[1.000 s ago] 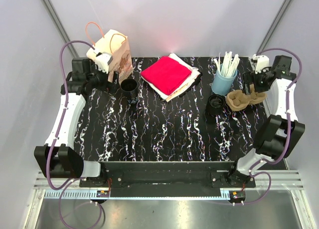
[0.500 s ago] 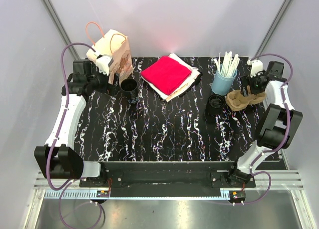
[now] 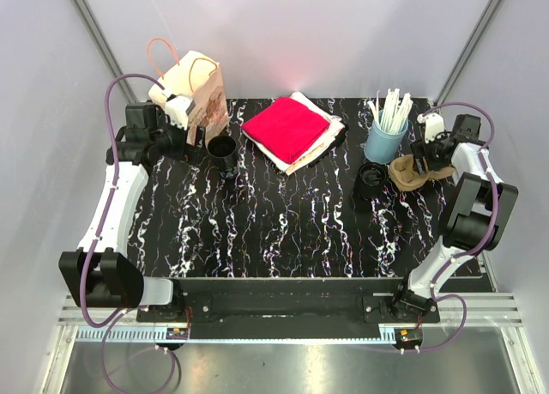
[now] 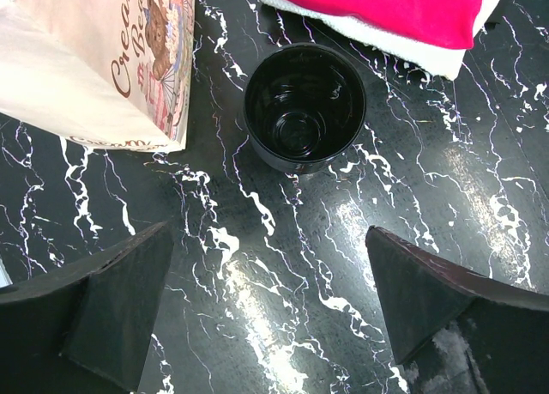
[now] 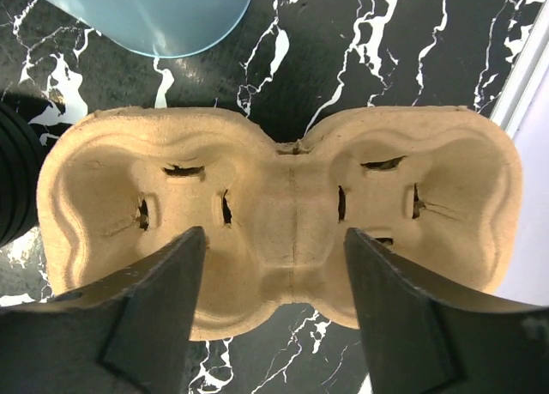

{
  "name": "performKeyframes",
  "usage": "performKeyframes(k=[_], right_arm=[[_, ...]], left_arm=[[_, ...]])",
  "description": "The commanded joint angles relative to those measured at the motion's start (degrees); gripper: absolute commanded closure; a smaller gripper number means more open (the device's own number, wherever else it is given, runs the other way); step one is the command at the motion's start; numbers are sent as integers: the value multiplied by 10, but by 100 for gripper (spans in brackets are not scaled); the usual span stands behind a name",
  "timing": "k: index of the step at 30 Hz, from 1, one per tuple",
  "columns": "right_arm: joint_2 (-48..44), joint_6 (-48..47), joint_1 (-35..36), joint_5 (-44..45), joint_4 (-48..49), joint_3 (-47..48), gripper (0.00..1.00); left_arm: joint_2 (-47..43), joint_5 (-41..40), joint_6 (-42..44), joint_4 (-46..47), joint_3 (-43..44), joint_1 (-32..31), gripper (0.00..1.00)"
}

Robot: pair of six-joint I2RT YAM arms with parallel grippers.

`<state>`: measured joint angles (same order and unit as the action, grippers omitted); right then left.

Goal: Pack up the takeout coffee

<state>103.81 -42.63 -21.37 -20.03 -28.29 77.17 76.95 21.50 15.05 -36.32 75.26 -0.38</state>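
Observation:
A tan cardboard two-cup carrier (image 3: 417, 171) lies at the table's right side and fills the right wrist view (image 5: 283, 197). My right gripper (image 3: 426, 156) is open over it, its jaws either side of the carrier's narrow middle (image 5: 274, 278), holding nothing. An empty black cup (image 3: 221, 147) stands upright next to the paper bag (image 3: 190, 92) at the back left; both show in the left wrist view, cup (image 4: 304, 106) and bag (image 4: 94, 59). My left gripper (image 3: 192, 147) hangs open and empty (image 4: 270, 300) just short of the cup.
A blue cup of white stirrers (image 3: 385, 135) stands just behind the carrier, its base showing in the right wrist view (image 5: 146, 12). A black cup stack (image 3: 371, 179) sits left of the carrier. A red cloth on white napkins (image 3: 289, 128) lies at the back middle. The table's right edge (image 5: 527, 85) runs beside the carrier.
My right arm has folded in and its gripper has shifted left and down over the carrier. The left arm has barely moved.

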Motion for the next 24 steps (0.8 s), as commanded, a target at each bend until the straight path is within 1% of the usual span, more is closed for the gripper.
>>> performKeyframes(k=[1,4,5,10,21,24], right_arm=[[3,-20,2,5,16,-3,31],[3,-19,2,3,17,-3,33],[6,-19,2,3,16,-2,35],[11,-20,2,12,17,2,37],[16,-11,0,18,26,8,38],[18,-10,0,15,27,10,44]], left_arm=[[-15,18,-5,23,-4,0,1],[-15,18,-5,24,-4,0,1],[-15,18,-5,24,-5,1,1],[-15,19,-5,24,-5,0,1],[-15,20,-6,26,-7,0,1],[-14,19,-5,27,-8,0,1]])
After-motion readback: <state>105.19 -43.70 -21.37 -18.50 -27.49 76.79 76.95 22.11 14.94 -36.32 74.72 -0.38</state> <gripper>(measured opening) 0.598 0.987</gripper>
